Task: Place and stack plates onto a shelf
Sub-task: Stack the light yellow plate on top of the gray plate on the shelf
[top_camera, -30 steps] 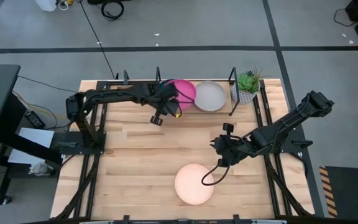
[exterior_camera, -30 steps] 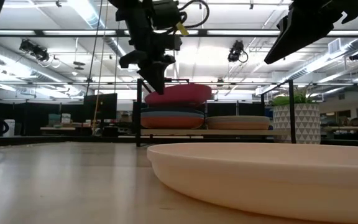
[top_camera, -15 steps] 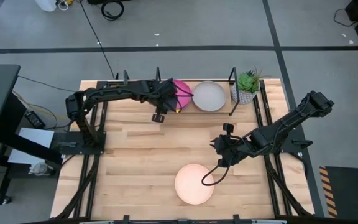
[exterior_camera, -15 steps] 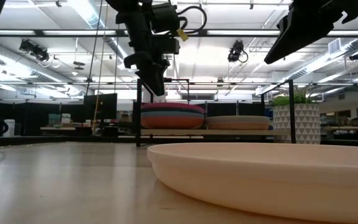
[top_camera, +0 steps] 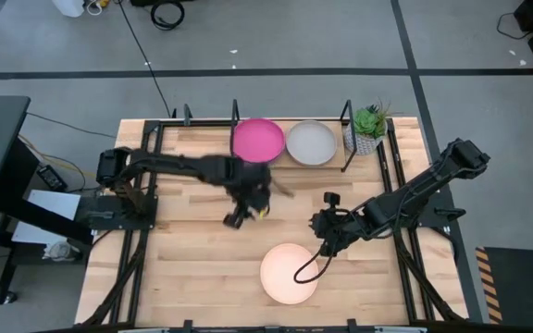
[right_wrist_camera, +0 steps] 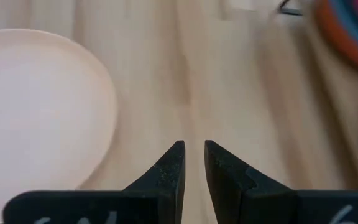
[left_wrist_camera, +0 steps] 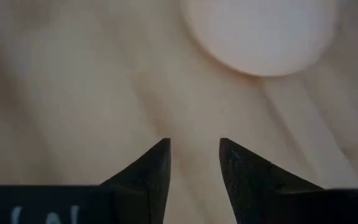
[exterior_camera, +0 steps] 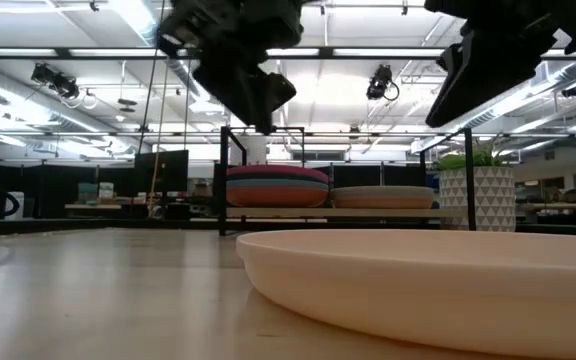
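A magenta plate (top_camera: 258,140) lies flat on top of the left stack of plates (exterior_camera: 278,186) on the shelf (top_camera: 347,139). A grey plate (top_camera: 312,142) tops the lower right stack (exterior_camera: 383,197). A cream plate (top_camera: 290,273) rests on the table near the front edge. My left gripper (top_camera: 265,196) hovers open over mid-table, nearer than the shelf, with nothing between its fingers (left_wrist_camera: 194,155). My right gripper (top_camera: 315,225) hangs open above the table, just past the cream plate's far right rim, also with nothing between its fingers (right_wrist_camera: 193,158).
A green plant in a white pot (top_camera: 368,128) stands on the table just right of the shelf. The shelf's black posts (exterior_camera: 223,180) rise at its corners. Bare wood lies between the shelf and the cream plate (exterior_camera: 428,285).
My left gripper has let go of the magenta plate, which was tilted at the stack's edge and now lies flat on top of the left stack. The gripper has swung away from the shelf toward the table's near edge. My right gripper has shifted slightly toward the cream plate.
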{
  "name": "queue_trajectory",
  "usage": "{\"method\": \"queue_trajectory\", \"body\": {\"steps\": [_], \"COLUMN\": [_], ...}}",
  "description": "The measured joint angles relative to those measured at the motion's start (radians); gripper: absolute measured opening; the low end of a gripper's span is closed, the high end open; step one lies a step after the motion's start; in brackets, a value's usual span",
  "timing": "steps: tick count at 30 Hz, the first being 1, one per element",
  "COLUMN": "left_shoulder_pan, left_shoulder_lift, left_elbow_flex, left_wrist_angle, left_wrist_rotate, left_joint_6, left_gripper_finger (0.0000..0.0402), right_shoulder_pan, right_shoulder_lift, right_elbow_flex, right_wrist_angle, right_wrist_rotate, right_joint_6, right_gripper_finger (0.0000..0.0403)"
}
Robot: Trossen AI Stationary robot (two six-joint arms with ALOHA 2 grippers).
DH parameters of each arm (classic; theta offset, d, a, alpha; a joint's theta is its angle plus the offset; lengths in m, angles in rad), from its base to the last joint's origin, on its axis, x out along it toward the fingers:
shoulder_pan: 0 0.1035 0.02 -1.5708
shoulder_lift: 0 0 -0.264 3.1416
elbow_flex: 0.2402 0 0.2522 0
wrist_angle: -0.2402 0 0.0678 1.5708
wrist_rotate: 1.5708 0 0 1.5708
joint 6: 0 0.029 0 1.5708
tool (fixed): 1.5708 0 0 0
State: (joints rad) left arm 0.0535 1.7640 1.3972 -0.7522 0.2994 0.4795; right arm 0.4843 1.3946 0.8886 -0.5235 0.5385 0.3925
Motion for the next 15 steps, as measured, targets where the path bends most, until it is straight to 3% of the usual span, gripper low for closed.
{"method": "queue_trajectory", "body": {"steps": [3, 8, 15], "left_shoulder_pan": [-0.068, -0.163, -0.227], "left_shoulder_lift": [-0.005, -0.004, -0.005], "left_elbow_flex": [-0.062, -0.176, -0.285], "left_wrist_angle": [0.067, 0.182, 0.239], "left_wrist_rotate": [-0.020, -0.142, -0.220], "left_joint_6": [-0.026, -0.055, -0.135], "left_gripper_finger": [0.0143, 0.0142, 0.0142], "right_shoulder_pan": [0.000, -0.015, -0.056], "right_shoulder_lift": [0.048, 0.119, 0.244], "right_elbow_flex": [-0.001, -0.001, 0.004], "right_wrist_angle": [0.064, 0.128, 0.218], "right_wrist_rotate": [-0.064, -0.197, -0.361], "right_joint_6": [-0.015, -0.013, 0.064], "right_gripper_finger": [0.0068, 0.0068, 0.0081]}}
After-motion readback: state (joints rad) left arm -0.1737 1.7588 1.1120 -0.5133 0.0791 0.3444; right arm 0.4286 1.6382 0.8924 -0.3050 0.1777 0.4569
